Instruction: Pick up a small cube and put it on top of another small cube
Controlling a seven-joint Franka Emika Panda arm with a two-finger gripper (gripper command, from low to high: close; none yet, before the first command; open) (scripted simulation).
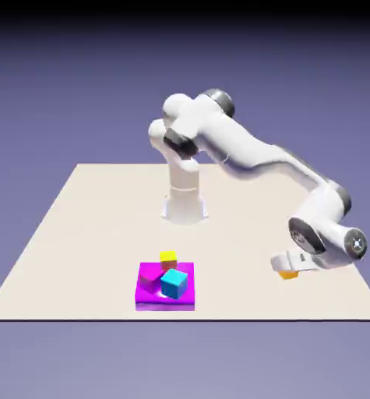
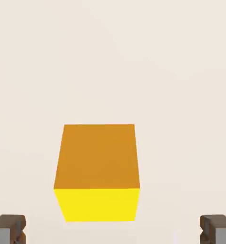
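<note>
one white arm (image 1: 246, 148), sole arm present, reaching to the exterior view's right, its hand low over the pale tabletop (image 1: 86, 234). one gripper (image 2: 113, 229), jaws parted wide, nothing between the tips. one orange-yellow cube (image 2: 98, 157), plain-faced, resting on the tabletop; in the exterior view partly hidden under the hand. bearing, taken from the midpoint between the tips in the hand view: near eleven o'clock, closer to twelve than to ten – ahead of the tip line and a little off centre. long axis: none evident; the near edges run parallel to the tip line, so the wrist probably needs little turning. the coming move seems to want a small shift toward that bearing, then a descent, before closing; closing short of it might catch only an edge, or miss. one cyan-blue cube (image 1: 174, 284), intended seat, on a magenta block (image 1: 164, 305), at about nine o'clock from the orange-yellow one in the exterior view, well apart – a dark pink cube (image 1: 149, 279) close by it, at nine to ten.
</note>
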